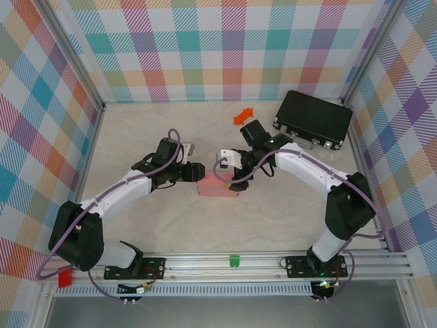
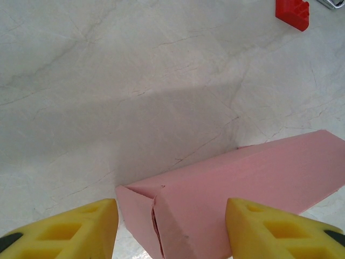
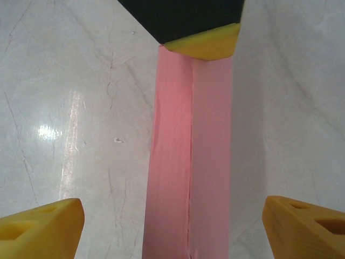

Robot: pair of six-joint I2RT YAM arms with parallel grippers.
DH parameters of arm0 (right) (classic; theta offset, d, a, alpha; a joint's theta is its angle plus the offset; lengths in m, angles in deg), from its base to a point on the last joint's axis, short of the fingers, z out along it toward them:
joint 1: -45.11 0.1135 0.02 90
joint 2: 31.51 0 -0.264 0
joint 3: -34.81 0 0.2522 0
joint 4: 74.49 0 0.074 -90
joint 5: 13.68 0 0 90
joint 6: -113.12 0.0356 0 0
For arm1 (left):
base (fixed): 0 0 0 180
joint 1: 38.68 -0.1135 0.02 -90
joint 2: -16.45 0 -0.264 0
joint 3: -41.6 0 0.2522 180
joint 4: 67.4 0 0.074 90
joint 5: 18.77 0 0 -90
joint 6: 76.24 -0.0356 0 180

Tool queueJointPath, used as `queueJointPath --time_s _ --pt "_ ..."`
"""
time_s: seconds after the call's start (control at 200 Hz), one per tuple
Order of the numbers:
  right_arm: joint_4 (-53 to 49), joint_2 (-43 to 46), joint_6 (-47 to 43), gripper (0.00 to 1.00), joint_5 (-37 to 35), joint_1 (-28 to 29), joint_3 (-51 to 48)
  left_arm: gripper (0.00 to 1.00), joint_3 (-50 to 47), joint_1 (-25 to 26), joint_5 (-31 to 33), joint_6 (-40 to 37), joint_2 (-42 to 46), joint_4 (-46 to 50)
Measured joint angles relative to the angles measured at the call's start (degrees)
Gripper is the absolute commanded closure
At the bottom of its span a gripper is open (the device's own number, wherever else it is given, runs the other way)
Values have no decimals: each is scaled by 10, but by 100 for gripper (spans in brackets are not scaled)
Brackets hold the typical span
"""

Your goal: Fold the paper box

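A: Looking from overhead, where is the paper box (image 1: 218,188)?

B: In the middle of the bench (image 1: 171,225), lying flat as a closed pink box between the two arms. The left hand (image 1: 196,173) is at its left end and the right hand (image 1: 236,180) at its right end. At the far side, well apart from it, sit a black case (image 1: 314,119) and a small orange-red piece (image 1: 242,116).

A: What does the left wrist camera add?

B: The box's end up close: the flaps are folded in and one seam gapes a little. That hand's yellow fingers (image 2: 70,229) stand part-way apart, one off the flapped end and the other in front of the box's top face. They clamp nothing. Whether the second finger touches the card, I cannot tell.

A: And the right wrist camera?

B: It looks along the box's length, where a seam runs down the top face. The right hand is spread wide, with bare bench between the box and the finger (image 3: 43,226) on each side, so it holds nothing. At the far end, one yellow tip of the left hand sits across nearly the box's whole width.
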Motion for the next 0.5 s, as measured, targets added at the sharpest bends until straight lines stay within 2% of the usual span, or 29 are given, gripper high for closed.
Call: queueJointPath --time_s 0.5 --pt "35 -35 18 15 -61 22 9 46 0 0 0 0 0 -3"
